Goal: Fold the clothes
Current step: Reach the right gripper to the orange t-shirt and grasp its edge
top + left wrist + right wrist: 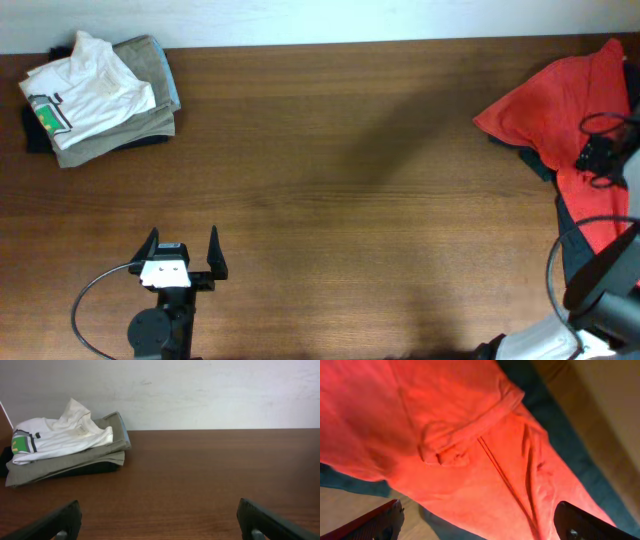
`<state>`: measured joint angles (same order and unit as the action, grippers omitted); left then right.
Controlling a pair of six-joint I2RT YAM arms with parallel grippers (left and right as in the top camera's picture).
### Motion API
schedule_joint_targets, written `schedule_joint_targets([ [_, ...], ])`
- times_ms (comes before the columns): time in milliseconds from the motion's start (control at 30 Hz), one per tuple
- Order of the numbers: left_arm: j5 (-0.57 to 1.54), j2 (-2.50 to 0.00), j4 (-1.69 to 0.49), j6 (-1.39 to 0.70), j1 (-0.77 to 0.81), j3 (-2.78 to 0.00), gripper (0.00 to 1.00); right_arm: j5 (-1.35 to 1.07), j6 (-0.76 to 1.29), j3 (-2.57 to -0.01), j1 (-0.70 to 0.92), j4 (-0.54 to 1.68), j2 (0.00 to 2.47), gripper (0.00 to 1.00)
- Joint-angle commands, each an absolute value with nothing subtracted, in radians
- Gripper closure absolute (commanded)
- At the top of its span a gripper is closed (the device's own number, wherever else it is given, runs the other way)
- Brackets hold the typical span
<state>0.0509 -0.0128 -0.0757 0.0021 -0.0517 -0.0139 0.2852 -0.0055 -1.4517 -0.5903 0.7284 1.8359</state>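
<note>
The orange-red T-shirt (545, 105) lies crumpled at the table's far right edge, partly over a dark garment. It fills the right wrist view (470, 435), with a hemmed sleeve bunched near the middle. My right gripper (603, 155) hovers just above it, fingers spread wide and empty (479, 510). My left gripper (183, 252) is open and empty near the front left of the table, well away from the shirt. It faces the bare wood in the left wrist view (159, 510). No white print shows.
At the back left a white shirt with a green mark (85, 85) (60, 437) lies on a khaki-grey folded garment (150, 125) (75, 460). A dark teal garment (540, 165) (540, 405) lies under the orange-red shirt. The brown table (350, 200) spans between.
</note>
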Motion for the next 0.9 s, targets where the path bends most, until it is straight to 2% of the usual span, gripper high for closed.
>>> schedule_joint_targets([
  [0, 0.047, -0.006, -0.078, -0.007, -0.048, -0.009, 0.01, 0.036, -0.141, -1.477, -0.667, 0.725, 1.900, 0.05],
  [100, 0.047, -0.006, -0.078, -0.007, -0.048, -0.009, 0.01, -0.032, -0.154, -1.477, -0.696, 0.714, 1.935, 0.12],
  [433, 0.047, -0.006, -0.078, -0.007, -0.048, -0.009, 0.01, -0.030, -0.206, -1.477, -0.701, 0.614, 2.026, 0.15],
  [500, 0.047, -0.006, -0.078, -0.008, -0.048, -0.009, 0.01, -0.030, -0.206, -1.477, -0.701, 0.592, 2.035, 0.21],
  [867, 0.047, -0.006, -0.078, -0.008, -0.048, -0.009, 0.01, -0.030, -0.206, -1.477, -0.700, 0.547, 2.088, 0.24],
])
